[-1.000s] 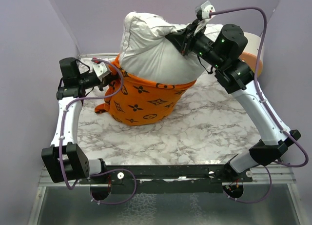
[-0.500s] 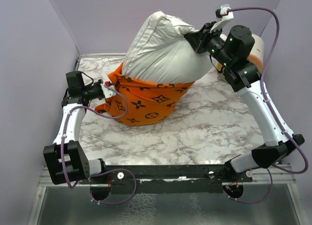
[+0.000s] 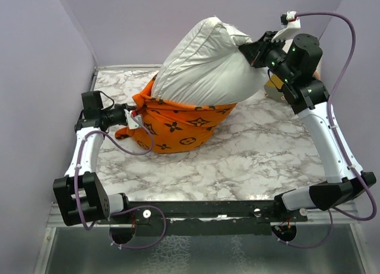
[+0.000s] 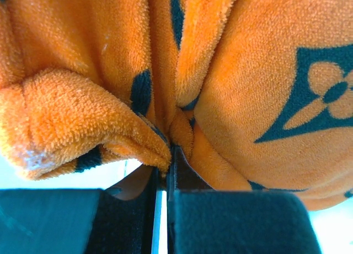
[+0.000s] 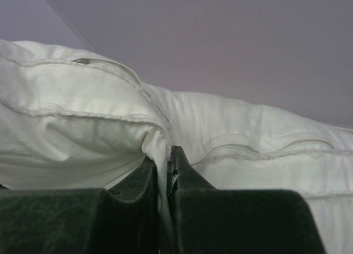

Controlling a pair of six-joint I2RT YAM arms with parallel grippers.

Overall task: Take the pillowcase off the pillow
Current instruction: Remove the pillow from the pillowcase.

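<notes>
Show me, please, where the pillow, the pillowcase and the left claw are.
pillow (image 3: 208, 66), top view, bare white middle.
pillowcase (image 3: 178, 126), top view, orange patterned front.
left claw (image 3: 134, 116), top view, between its fingertips.

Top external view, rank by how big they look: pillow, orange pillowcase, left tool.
1. pillow, exposed white part; it is held up nearer the camera, which may flatter it
2. orange pillowcase, somewhat smaller
3. left tool, by far the smallest

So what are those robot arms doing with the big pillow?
They're getting it out of its cover. The right gripper pinches the white pillow by an edge and holds it up high. The left gripper pinches the orange pillowcase down by the table. Most of the pillow is out; only its bottom end sits inside.
</notes>
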